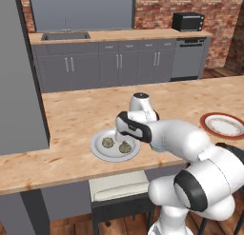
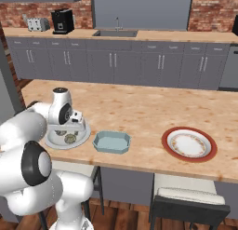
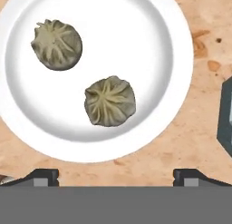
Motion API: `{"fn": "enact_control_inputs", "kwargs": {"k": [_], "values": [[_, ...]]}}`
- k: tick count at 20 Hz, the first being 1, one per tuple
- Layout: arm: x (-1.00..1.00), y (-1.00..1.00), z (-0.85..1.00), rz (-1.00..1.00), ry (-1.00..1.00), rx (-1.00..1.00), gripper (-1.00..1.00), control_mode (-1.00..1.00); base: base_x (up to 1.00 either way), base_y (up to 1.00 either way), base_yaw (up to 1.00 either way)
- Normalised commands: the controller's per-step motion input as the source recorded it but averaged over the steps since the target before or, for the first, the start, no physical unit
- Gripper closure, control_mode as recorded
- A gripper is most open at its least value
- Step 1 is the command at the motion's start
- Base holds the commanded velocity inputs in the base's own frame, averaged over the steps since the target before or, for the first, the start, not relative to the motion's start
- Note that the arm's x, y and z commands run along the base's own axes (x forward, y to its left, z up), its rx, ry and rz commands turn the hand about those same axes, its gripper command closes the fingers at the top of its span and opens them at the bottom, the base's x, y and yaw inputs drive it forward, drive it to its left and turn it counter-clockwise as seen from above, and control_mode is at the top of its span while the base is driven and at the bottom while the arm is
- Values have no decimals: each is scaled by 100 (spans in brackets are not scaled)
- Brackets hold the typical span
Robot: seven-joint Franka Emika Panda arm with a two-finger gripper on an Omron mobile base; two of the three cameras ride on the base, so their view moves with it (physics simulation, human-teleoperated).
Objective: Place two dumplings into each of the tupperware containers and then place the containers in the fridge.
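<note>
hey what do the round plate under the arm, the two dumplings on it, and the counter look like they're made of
Plate: probably glazed ceramic or plastic; plain pale, smooth, soft shading at the rim.
Dumplings: matte dough, judging by tan-green mottling and pleats gathered to the centre.
Counter: likely sealed light wood, butcher-block style; warm tan with darker flecks and streaks, faint sheen.

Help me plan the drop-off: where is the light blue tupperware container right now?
The blue container sits near the counter's front edge in the right base view, between the grey plate and the red-rimmed plate.
</note>
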Motion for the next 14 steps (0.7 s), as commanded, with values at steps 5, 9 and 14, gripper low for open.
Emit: {"fn": "enact_control_inputs", "kwargs": {"k": [5, 9, 14], "values": [[20, 25, -27, 0, 2, 0, -100, -100, 0, 0, 0], [15, 8, -38, 0, 1, 0, -100, -100, 0, 0, 0], [8, 0, -45, 0, 1, 0, -100, -100, 0, 0, 0]]}}
